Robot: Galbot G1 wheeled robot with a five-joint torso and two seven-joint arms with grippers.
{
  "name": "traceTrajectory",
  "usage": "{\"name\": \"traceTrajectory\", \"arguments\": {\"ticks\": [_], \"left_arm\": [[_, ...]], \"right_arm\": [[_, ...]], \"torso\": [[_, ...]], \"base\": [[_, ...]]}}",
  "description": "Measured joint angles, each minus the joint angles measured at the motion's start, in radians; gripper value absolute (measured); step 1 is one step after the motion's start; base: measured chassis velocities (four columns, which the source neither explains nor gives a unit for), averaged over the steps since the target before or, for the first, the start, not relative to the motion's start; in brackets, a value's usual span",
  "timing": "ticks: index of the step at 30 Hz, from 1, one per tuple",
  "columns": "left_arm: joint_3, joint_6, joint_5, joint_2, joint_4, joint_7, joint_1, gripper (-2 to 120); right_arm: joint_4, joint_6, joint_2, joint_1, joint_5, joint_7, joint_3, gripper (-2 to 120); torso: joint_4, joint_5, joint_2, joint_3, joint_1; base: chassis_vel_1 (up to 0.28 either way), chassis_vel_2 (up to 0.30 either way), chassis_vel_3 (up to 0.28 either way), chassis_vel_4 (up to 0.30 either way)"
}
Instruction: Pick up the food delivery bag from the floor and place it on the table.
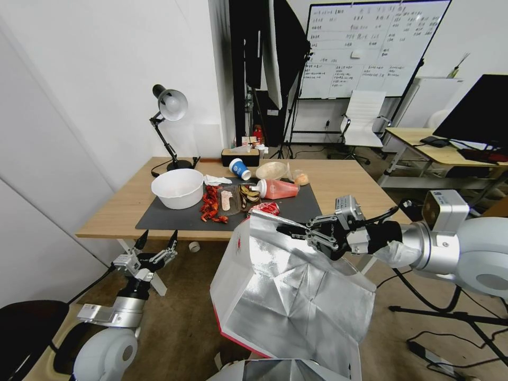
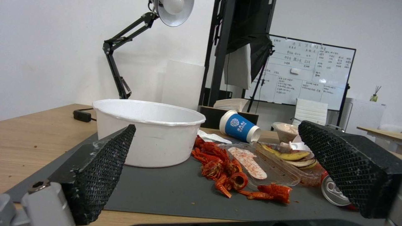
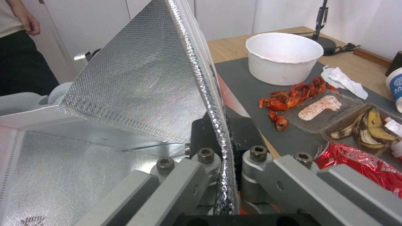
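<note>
The food delivery bag is white outside with a red edge and silver foil lining. It hangs tilted with its open mouth towards me, in front of the table's near edge. My right gripper is shut on the bag's upper foil rim, and its fingers pinch that rim just above the dark mat's front edge. The table is light wood with a grey mat. My left gripper stands open and holds nothing, low at the table's front left corner, above the floor. Its fingers point across the mat.
On the mat lie a white bowl, red crayfish shells, a plastic tray with banana peel, a pink bottle, a blue cup and a red can. A desk lamp stands at the back left. Cables cross the floor at right.
</note>
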Motion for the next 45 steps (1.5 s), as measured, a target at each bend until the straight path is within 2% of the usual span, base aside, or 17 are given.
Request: {"name": "traceTrajectory", "arguments": {"ticks": [10, 17, 31, 37, 43, 45], "left_arm": [[0.005, 0.0, 0.001, -0.001, 0.005, 0.0, -0.003, 100], [0.01, -0.017, 0.002, -0.001, 0.017, 0.003, -0.006, 100], [0.014, -0.045, -0.004, -0.002, 0.02, -0.003, -0.013, 100], [0.013, -0.046, -0.008, -0.002, 0.021, -0.004, -0.014, 100], [0.017, -0.046, -0.008, -0.004, 0.025, -0.004, -0.018, 100], [0.018, -0.046, -0.008, -0.004, 0.026, -0.004, -0.019, 100]], "right_arm": [[0.0, 0.006, -0.001, 0.001, -0.007, -0.004, -0.001, 0], [0.0, 0.012, 0.002, 0.002, -0.019, -0.01, -0.002, 0], [0.0, 0.024, 0.0, 0.001, -0.029, -0.012, -0.007, 0], [0.0, 0.053, 0.001, 0.003, 0.03, 0.061, -0.001, 0], [0.0, 0.118, 0.032, 0.005, 0.072, 0.229, 0.011, 0], [0.0, 0.128, 0.036, 0.005, 0.081, 0.256, 0.016, 0]], "torso": [[0.0, 0.0, 0.04, 0.023, 0.017], [-0.0001, 0.0, 0.086, 0.047, 0.038], [-0.0001, 0.0, 0.099, 0.054, 0.045], [0.0, -0.0001, 0.095, 0.052, 0.043], [-0.0001, 0.0001, 0.093, 0.051, 0.042], [0.0, 0.0001, 0.092, 0.05, 0.042]], "base": [[0.0, 0.0, 0.0, 0.0], [0.0, 0.0, 0.0, 0.0], [0.0, 0.0, 0.0, 0.0], [0.0, 0.0, 0.0, 0.0], [0.0, 0.0, 0.0, 0.0], [0.0, 0.0, 0.0, 0.0]]}}
